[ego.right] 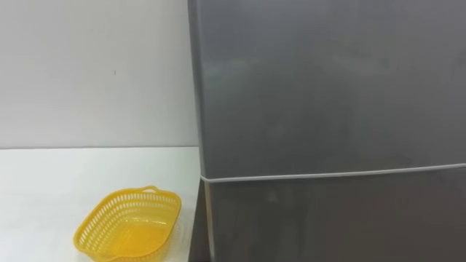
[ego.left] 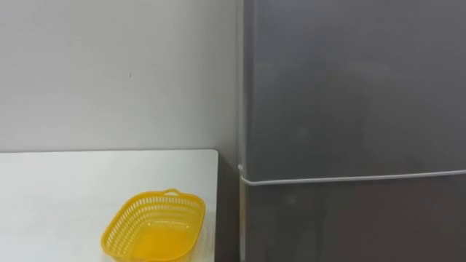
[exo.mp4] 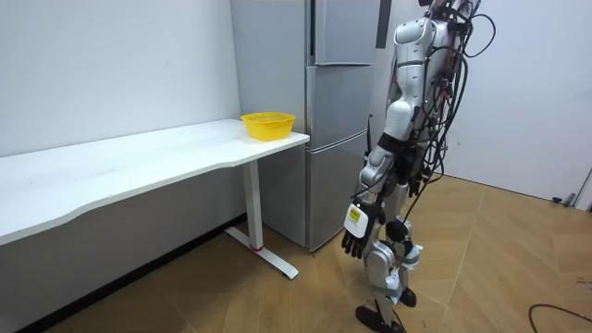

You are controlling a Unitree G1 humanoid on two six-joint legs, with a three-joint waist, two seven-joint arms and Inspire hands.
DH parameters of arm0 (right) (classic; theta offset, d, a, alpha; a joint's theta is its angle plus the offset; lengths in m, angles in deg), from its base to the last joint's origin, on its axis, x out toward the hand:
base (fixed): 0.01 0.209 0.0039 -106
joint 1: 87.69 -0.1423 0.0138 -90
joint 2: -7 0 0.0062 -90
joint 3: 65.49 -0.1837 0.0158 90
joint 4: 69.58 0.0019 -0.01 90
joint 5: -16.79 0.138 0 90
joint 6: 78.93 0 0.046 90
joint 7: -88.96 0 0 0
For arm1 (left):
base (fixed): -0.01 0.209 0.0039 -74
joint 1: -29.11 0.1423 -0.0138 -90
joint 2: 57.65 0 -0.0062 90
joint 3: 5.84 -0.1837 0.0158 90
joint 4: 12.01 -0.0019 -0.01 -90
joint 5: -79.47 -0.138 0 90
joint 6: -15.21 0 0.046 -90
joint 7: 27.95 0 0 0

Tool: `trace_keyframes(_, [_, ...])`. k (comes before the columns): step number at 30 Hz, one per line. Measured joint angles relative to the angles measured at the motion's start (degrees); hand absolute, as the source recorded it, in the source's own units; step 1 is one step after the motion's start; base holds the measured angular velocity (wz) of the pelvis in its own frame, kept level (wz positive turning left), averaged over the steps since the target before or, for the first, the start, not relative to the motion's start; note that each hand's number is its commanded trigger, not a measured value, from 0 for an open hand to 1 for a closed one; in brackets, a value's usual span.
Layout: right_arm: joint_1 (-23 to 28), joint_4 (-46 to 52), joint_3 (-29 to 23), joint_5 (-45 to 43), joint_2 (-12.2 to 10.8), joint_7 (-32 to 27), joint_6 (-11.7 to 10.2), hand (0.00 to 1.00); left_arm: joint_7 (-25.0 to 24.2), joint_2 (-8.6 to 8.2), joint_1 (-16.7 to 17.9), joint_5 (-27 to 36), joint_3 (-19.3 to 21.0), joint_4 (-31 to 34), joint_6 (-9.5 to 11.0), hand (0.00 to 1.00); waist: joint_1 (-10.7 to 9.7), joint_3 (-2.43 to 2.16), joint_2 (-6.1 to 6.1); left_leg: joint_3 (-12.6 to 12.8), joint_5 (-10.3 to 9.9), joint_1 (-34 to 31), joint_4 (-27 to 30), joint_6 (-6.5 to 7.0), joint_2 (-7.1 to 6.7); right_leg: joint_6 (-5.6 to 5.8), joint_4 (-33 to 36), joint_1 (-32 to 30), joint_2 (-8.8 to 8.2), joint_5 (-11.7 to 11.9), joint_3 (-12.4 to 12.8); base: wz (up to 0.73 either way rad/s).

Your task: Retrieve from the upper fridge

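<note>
the upper fridge door (ego.left: 349,87) is closed, so the thing to fetch lies hidden behind it. the left robot hand (exo.mp4: 353,242) hangs loose and empty, free for the door. a yellow basket (ego.left: 154,227) sits on the surface (ego.left: 58,196) beside the fridge, likely to receive it.
</note>
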Motion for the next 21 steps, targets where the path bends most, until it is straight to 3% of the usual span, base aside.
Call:
trace_keyframes(10, [0.3,-0.1,-0.2,0.5,-0.1,-0.7,-0.1,0.00,4.6,-0.05,0.2,9.5,2.5,0.0,0.6,0.00,0.0,-0.03,0.02,-0.1,0.0,0.1,0.0,0.00,-0.01,-0.01,0.0,0.3,-0.02,0.0,-0.2,0.00])
trace_keyframes(16, [0.1,-0.1,-0.7,1.9,-0.1,-3.0,-1.4,0.00,9.9,-0.02,0.2,13.9,6.0,1.3,1.1,0.00,0.3,0.02,0.49,-0.2,0.0,0.1,0.4,0.00,-0.02,-0.01,0.0,0.3,0.01,0.0,-0.5,0.03])
trace_keyframes(18, [0.1,-0.1,-1.5,1.9,0.0,-3.2,-1.8,0.00,13.0,-0.05,-0.1,17.4,9.5,4.5,2.4,0.00,0.4,0.16,0.38,-0.4,0.0,0.0,0.4,-0.01,0.05,-0.03,0.0,0.3,0.01,0.1,-0.6,0.07])
trace_keyframes(21, [-0.1,0.3,-2.2,1.9,0.6,-4.4,-2.7,0.00,18.7,-0.38,-0.7,23.0,13.4,12.0,6.7,0.00,0.7,0.28,0.43,-0.4,0.0,-0.1,0.3,-0.02,0.07,-0.08,0.1,0.2,-0.03,0.1,-0.7,0.00])
